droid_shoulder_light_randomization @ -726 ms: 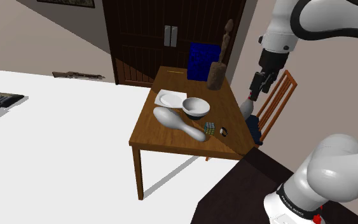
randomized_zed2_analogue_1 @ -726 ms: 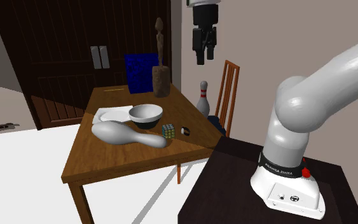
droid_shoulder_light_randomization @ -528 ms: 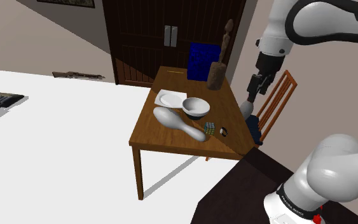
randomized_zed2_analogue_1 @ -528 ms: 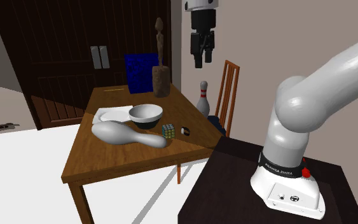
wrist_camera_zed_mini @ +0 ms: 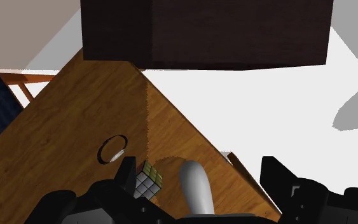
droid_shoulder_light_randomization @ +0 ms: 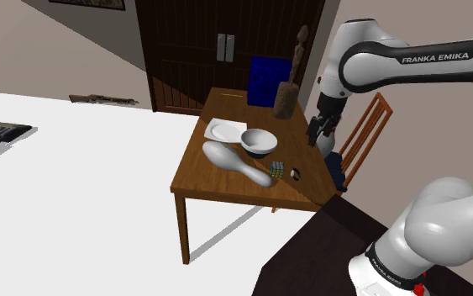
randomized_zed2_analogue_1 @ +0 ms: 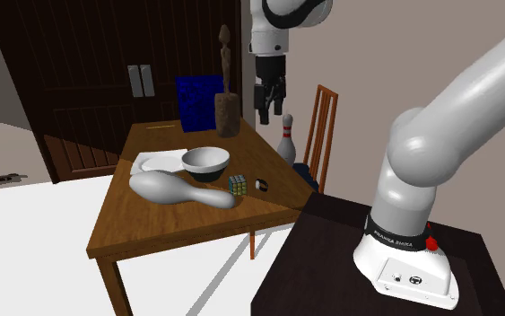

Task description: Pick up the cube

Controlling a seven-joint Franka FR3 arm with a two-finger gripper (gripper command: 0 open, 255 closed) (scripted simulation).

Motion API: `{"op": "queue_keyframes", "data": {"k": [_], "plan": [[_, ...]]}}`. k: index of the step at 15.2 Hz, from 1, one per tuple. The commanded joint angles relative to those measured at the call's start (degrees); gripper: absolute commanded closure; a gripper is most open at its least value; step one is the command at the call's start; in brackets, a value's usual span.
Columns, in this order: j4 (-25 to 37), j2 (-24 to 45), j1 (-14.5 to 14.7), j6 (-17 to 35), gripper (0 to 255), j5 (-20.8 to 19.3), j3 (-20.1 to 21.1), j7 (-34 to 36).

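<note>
The cube is a small multicoloured puzzle cube near the wooden table's front right corner. In the second exterior view the cube sits just right of a long white rounded object. My black gripper hangs high over the table's right edge, well above the cube and behind it. The same gripper points down beside a brown statue. In the wrist view the gripper is open and holds nothing, with the cube far below, near the left finger.
On the table stand a white bowl, a white plate, a blue box, a brown statue and a small ring beside the cube. A wooden chair with a bowling pin stands past the right edge.
The arm has swung toward the shoulder view's left and lowered, bringing the gripper from beside the chair to over the table's right edge. Nothing on the table moved.
</note>
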Motion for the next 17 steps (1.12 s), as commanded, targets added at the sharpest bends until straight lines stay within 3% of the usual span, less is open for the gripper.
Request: {"op": "queue_keyframes", "data": {"k": [1, 10, 17], "plan": [[-1.47, 2.99, -0.17, 4.87, 0, -0.29, -0.73, -0.48], [-0.97, 21.51, -0.66, 24.11, 0, -0.17, -4.48, -4.12], [4.42, 38.27, -0.77, 36.2, 0, 3.71, -6.35, -8.87]]}}
